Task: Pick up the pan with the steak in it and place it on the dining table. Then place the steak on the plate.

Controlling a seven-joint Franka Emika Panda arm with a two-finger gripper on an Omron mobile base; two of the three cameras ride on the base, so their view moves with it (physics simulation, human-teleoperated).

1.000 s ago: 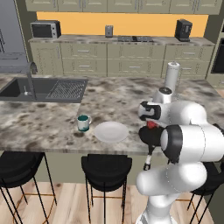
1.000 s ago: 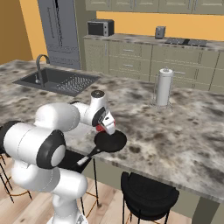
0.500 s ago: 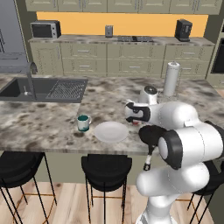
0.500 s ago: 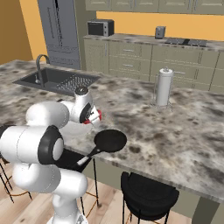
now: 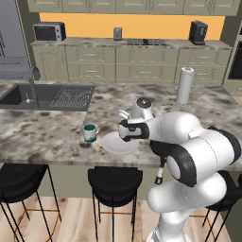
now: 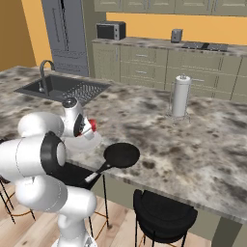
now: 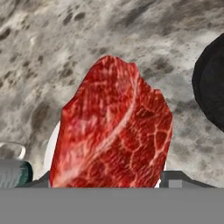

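With the pan (image 6: 121, 155) already resting empty on the dining table (image 6: 193, 144) surface, the fingers (image 7: 175, 178), closed on the steak (image 7: 113, 127), hover over the plate (image 5: 118, 144), release remaining.

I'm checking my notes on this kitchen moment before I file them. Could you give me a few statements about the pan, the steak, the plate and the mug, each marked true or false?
1. The steak is held in the hand. True.
2. The pan sits on the dining table with nothing in it. True.
3. The steak already lies flat on the plate. False: it is held in the hand above the plate's area, not yet set down.
4. The mug stands inside the sink. False: it stands on the table beside the plate.
5. The paper towel roll stands upright on the table. True.
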